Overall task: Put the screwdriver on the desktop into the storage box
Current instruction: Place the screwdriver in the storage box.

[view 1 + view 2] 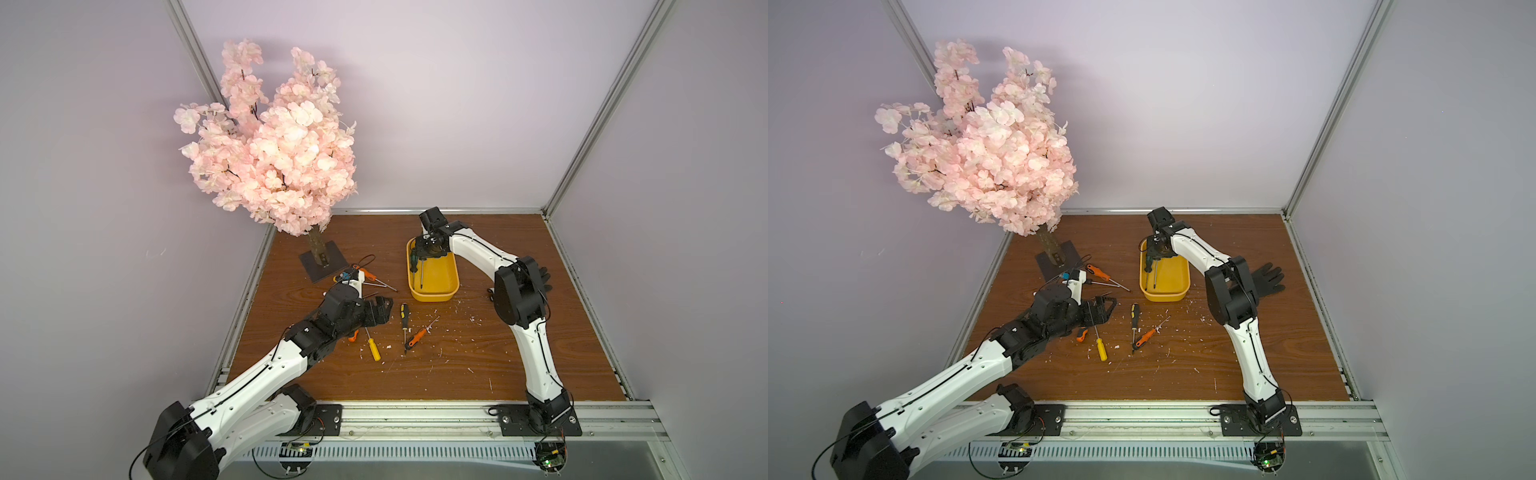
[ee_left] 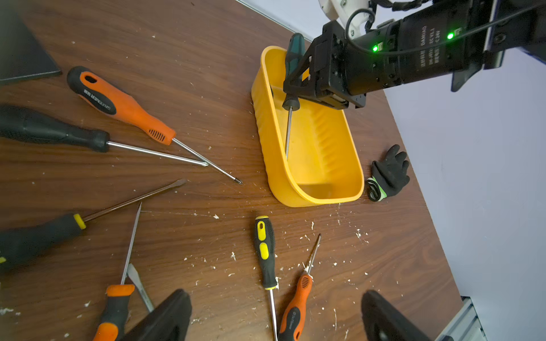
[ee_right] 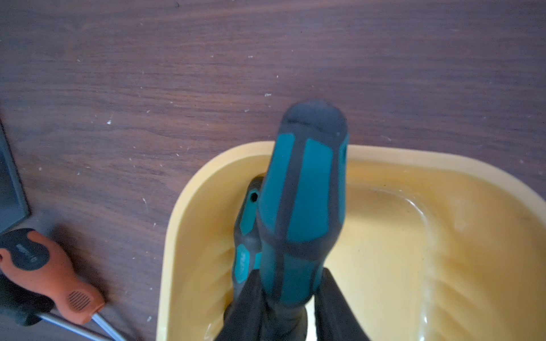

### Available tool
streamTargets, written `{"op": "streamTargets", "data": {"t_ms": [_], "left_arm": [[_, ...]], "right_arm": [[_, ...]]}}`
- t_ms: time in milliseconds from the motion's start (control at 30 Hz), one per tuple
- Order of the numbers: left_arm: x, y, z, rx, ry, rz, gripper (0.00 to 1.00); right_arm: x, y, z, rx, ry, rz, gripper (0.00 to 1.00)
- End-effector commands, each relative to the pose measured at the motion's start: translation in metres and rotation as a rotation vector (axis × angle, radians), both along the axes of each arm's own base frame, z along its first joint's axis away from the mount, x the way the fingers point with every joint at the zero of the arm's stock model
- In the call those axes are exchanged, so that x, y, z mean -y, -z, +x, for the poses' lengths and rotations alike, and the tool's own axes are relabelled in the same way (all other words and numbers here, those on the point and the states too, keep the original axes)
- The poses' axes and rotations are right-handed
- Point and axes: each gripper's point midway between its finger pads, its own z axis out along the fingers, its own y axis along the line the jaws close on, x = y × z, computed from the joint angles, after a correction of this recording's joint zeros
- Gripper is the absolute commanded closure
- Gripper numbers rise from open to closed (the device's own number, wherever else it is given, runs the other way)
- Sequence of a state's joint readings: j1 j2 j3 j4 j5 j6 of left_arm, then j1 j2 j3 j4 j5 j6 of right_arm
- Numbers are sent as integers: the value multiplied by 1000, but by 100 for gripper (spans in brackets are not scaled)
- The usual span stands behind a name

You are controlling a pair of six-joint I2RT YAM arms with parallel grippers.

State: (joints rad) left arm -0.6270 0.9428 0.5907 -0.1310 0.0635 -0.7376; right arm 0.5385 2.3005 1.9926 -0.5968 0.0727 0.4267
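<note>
**While one screwdriver hangs clamped over the box**

Though tilted, the teal screwdriver (image 2: 294, 56) is clenched by its handle in the right gripper (image 2: 291, 87). Its shaft slopes down inside the yellow box (image 2: 325, 200), tip close to the floor; whether it touches, I cannot tell. A second teal one (image 3: 246, 236) lies in the box beneath it. The left gripper (image 2: 274, 319) hangs spread wide, grasping nothing, above the tabletop (image 2: 206, 73). Near it, a black-yellow screwdriver (image 2: 264, 251) and an orange one (image 2: 295, 307) lie outside the box.

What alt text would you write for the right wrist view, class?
The right gripper clamps a teal-and-grey screwdriver by its handle above the yellow storage box, where a second teal screwdriver lies. An orange screwdriver rests on the desktop beside the box.
</note>
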Motion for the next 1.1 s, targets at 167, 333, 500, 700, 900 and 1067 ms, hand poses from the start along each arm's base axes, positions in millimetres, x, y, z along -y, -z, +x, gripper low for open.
{"op": "streamTargets", "data": {"t_ms": [167,333,500,700,900,1067], "left_arm": [[-7,1,2,3,-30,2,7],[-4,2,3,1,-23,-1,7],[-4,1,3,2,-24,-5,7],[-7,3,0,-2,-33,-12,7],[-8,3,-1,-3,-35,-14,7],[-8,4,-3,-7,-32,-16,7]], "right_arm": [[-3,-5,-18,0,-19,-12,79],[1,-2,-21,-10,-23,-31,79],[1,2,-20,-12,-25,-41,79],[-1,0,-18,-5,-23,-32,73],[-3,-1,-19,-12,-27,-27,72],[-4,-1,-20,-10,-29,-19,72]]}}
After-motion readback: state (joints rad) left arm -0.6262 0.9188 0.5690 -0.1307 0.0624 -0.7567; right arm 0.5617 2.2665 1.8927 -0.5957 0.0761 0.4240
